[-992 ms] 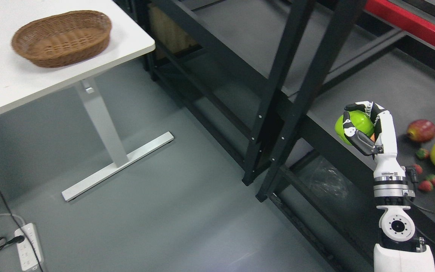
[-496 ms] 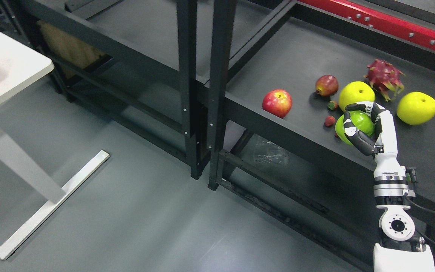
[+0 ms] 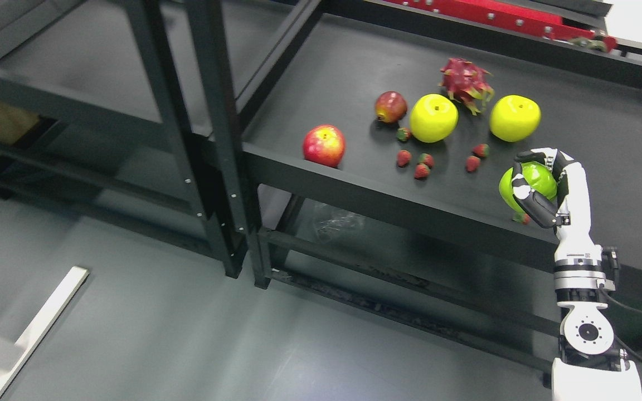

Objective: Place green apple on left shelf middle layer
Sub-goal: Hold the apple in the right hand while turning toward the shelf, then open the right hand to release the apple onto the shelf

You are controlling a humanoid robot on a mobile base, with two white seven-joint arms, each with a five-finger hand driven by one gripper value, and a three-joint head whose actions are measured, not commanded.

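Observation:
My right hand (image 3: 538,186) comes up from the lower right and is shut on the green apple (image 3: 524,181), holding it over the front part of the right-hand dark shelf's middle layer (image 3: 326,61). The left shelf (image 3: 87,67) stands to the left, beyond two black uprights (image 3: 209,128); its middle layer shows as a bare dark surface. My left arm is out of view.
On the right shelf lie a red apple (image 3: 324,145), a smaller dark red fruit (image 3: 390,106), two yellow-green apples (image 3: 433,117) (image 3: 514,118), a dragon fruit (image 3: 466,79) and several strawberries (image 3: 421,166). A red beam (image 3: 499,22) runs behind. A white table foot (image 3: 25,340) is at lower left.
The whole picture has swung right: the table and basket slid out at the left and the fruit shelf came into view. My right hand keeps its hold on the green apple.

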